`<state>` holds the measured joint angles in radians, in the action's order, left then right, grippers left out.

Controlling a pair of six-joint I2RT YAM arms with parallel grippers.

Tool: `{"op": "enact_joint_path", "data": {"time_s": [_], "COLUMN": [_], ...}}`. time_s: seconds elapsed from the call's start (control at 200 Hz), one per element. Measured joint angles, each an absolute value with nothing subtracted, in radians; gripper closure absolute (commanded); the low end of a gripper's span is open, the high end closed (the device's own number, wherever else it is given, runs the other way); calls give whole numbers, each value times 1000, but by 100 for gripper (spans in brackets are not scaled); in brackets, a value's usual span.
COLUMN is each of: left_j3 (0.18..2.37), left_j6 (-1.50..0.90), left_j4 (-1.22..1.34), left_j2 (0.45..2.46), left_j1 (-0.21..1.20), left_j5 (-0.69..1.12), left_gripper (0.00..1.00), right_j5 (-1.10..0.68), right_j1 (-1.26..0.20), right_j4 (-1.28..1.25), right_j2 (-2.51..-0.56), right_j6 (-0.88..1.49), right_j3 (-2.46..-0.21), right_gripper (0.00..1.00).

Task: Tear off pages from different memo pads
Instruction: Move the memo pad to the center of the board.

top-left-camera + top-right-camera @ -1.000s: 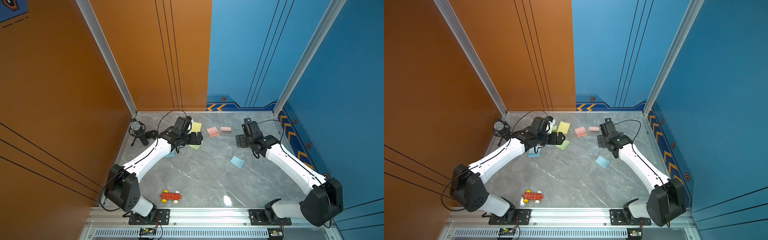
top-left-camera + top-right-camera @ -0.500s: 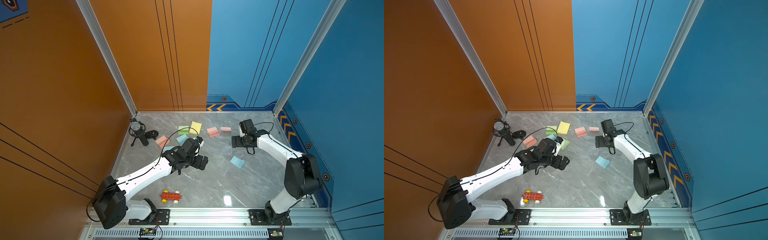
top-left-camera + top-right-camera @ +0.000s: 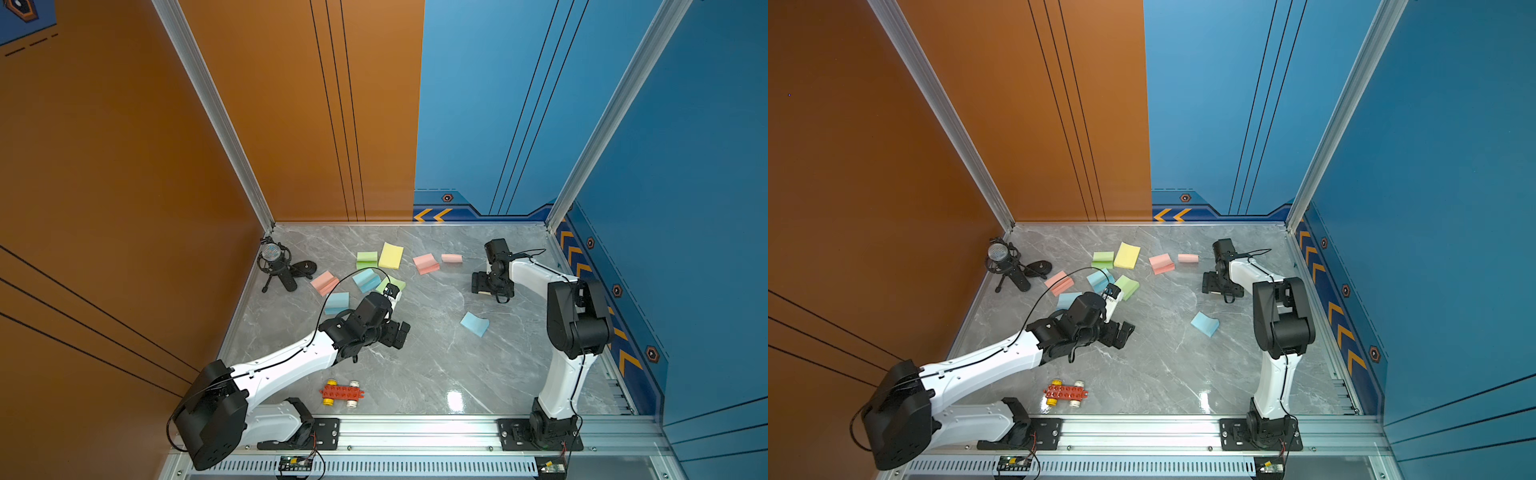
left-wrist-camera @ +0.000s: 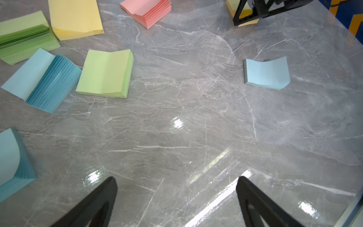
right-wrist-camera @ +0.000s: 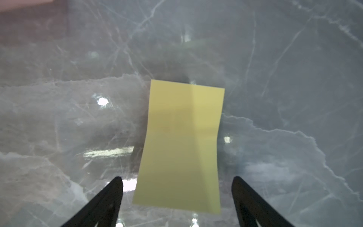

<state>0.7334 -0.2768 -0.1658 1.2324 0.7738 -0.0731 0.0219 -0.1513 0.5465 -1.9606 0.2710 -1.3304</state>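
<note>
Memo pads (image 3: pixel 390 255) sit bunched at the far left-centre of the table (image 3: pixel 436 374): yellow, green, blue and pink, several with their sheets fanned. Three pages look to be off already. A curled blue page (image 3: pixel 473 324) lies alone on the right half, well apart from the pads. A creased yellow page (image 5: pixel 180 145) lies flat right under the right gripper (image 3: pixel 482 286). A loose pink sheet lies curled at the back, but no green one that I can spot, so I'd call this partway, with that colour to go.

Right arm: elbow high, forearm dipping down at the far right, jaws spread wide either side of the yellow page, gripping nothing. Left arm: stretched low towards mid-table, left gripper (image 4: pixel 176 177) wide open and empty over bare marble, the pads near it.
</note>
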Motion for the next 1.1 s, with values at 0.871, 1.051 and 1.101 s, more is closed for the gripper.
{"op": "enact_joint_path", "data": {"time_s": [0.871,1.051,1.101], "left_j3": [680,653,649], "left_j6": [-311,-331,-334], "left_j4": [-99,-100,-100], "left_j2": [1110,1065,1054], "left_j1": [775,774,774], "left_j5": [-224,-271,-279], "left_gripper": [2,2,2], "right_j5": [101,109,109], "right_j1": [-513,-687,-736], "right_j4": [558,558,557], "right_j2": [-1882,-1785,-1763], "right_j6": [245,318,343], "right_j3": [-1218,-1126,-1100], "right_gripper": [38,37,37]}}
